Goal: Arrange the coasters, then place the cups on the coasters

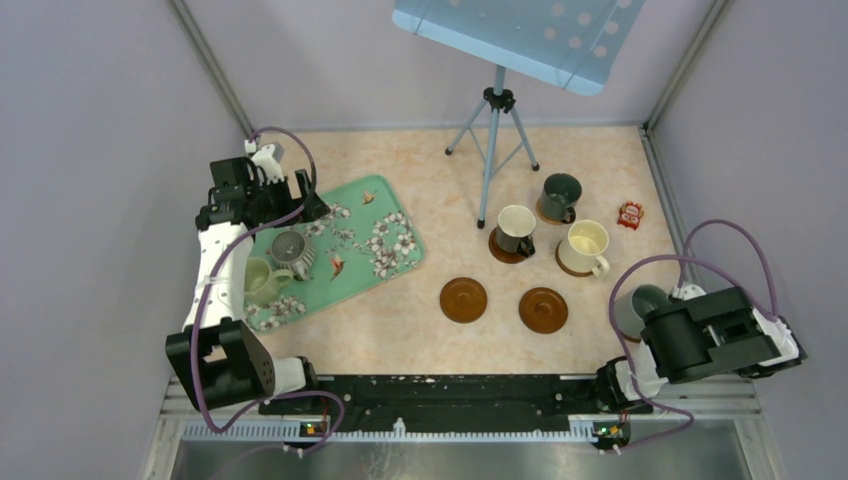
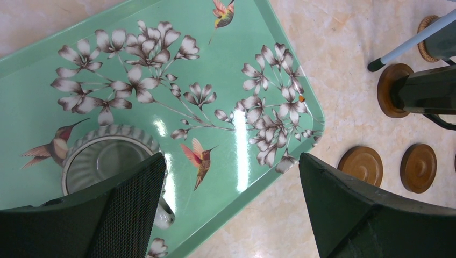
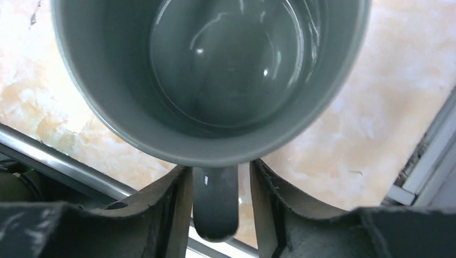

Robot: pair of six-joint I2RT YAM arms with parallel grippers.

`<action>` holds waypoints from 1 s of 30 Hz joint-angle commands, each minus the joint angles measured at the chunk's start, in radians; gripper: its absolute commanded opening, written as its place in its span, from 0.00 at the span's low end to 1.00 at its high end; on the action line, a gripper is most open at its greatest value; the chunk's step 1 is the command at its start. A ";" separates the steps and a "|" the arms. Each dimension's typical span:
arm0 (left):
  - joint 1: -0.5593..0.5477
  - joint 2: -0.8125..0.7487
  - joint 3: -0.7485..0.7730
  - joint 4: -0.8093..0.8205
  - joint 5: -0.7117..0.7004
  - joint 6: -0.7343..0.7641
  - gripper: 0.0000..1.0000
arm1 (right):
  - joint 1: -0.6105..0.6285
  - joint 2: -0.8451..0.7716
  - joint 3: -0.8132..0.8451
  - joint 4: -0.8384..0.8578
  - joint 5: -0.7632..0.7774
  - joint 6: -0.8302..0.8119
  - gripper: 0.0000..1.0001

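Note:
A grey-blue cup (image 1: 638,303) stands at the table's right edge; what lies under it is hidden. My right gripper (image 3: 218,177) is open, its fingers either side of the cup's handle (image 3: 215,207) with a gap on the right. Three cups stand on coasters: dark green (image 1: 561,195), dark with cream inside (image 1: 516,229), cream-white (image 1: 583,246). Two bare coasters (image 1: 463,299) (image 1: 543,310) lie in front. My left gripper (image 2: 231,183) hangs wide open over the green tray (image 2: 226,70), beside the ribbed grey cup (image 2: 102,161). A pale green cup (image 1: 260,280) is on the tray too.
A tripod (image 1: 492,140) stands at the back centre, its legs near the dark green cup. A small red packet (image 1: 630,214) lies at the far right. A metal rail (image 3: 59,161) and the table's right edge run close to the grey-blue cup.

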 commanded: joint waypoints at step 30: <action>-0.006 -0.010 0.013 0.039 0.023 0.034 0.99 | 0.890 -0.278 0.414 0.173 -0.005 0.975 0.61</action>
